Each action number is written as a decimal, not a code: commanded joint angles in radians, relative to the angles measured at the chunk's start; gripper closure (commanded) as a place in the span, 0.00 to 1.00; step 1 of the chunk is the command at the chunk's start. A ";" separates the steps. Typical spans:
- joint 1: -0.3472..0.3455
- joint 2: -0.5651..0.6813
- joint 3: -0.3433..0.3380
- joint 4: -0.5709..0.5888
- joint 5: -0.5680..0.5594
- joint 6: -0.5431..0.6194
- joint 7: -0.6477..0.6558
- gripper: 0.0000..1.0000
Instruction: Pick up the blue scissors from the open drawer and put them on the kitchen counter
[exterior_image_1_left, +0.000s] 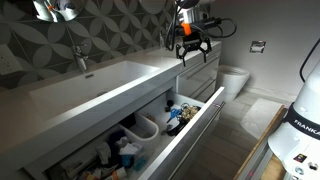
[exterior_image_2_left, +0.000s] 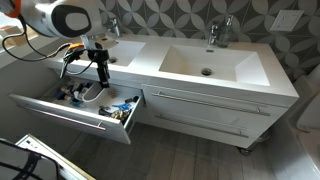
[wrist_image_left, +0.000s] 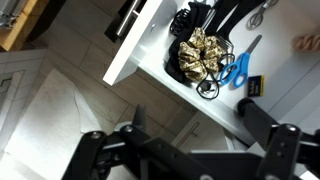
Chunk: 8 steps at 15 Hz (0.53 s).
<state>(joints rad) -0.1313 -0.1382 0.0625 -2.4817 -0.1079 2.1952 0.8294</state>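
The blue scissors (wrist_image_left: 238, 68) lie in the open drawer (wrist_image_left: 135, 50) beside a gold-and-black bundle (wrist_image_left: 203, 52) and black cables, in the wrist view. The drawer is pulled out under the kitchen counter in both exterior views (exterior_image_1_left: 190, 135) (exterior_image_2_left: 70, 118) and is full of small items. My gripper (wrist_image_left: 195, 128) is open and empty, hanging well above the drawer. It shows in both exterior views (exterior_image_1_left: 190, 50) (exterior_image_2_left: 98, 70) at about counter height, over the drawer's end. The pale grey counter (exterior_image_1_left: 90, 85) (exterior_image_2_left: 250, 75) has sink basins and slim faucets.
A blue-and-white bundle (exterior_image_1_left: 125, 150) lies in the drawer's near part. Closed grey drawer fronts (exterior_image_2_left: 210, 110) sit beside the open one. A toilet (exterior_image_1_left: 235, 80) stands past the counter. The robot base (exterior_image_1_left: 300, 130) is at the side. The floor is tiled.
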 joint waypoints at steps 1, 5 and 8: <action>0.070 0.083 0.033 0.057 -0.011 0.024 0.199 0.00; 0.116 0.083 0.025 0.045 -0.023 0.034 0.218 0.00; 0.118 0.089 0.024 0.052 -0.026 0.034 0.228 0.00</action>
<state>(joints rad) -0.0353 -0.0491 0.1085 -2.4310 -0.1335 2.2311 1.0572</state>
